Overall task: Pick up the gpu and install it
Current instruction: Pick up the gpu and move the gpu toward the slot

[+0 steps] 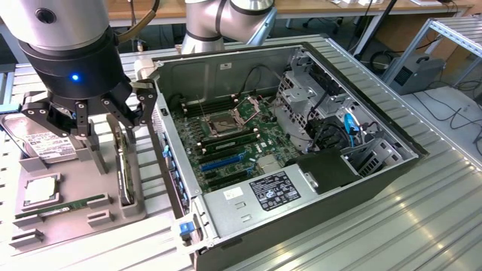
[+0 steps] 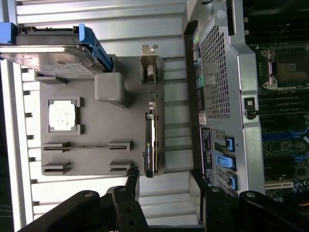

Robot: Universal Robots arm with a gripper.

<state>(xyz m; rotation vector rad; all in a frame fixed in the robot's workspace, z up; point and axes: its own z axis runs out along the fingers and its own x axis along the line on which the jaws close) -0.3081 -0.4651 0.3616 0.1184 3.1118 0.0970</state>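
The gpu [image 1: 125,165] is a slim black card standing on edge in a slot of the grey holder tray [image 1: 75,223], beside the open computer case [image 1: 301,141]. In the wrist view the gpu [image 2: 150,140] appears edge-on, with its silver bracket [image 2: 150,63] at one end. My gripper [image 1: 104,119] hangs above the tray, open and holding nothing, apart from the card. From the wrist camera, the gripper [image 2: 166,191] has its black fingers [image 2: 131,186] spread wider than the card's thin edge. Blue slots [image 1: 222,162] show on the motherboard inside the case.
On the tray, a silver hard drive [image 1: 42,144] stands at the exterior view's left, with a processor [image 1: 42,192] and a green memory stick [image 1: 60,206] lying nearer the front. The case's perforated rear wall [image 2: 217,96] rises close beside the gpu. Everything stands on a ribbed metal table [image 1: 391,226].
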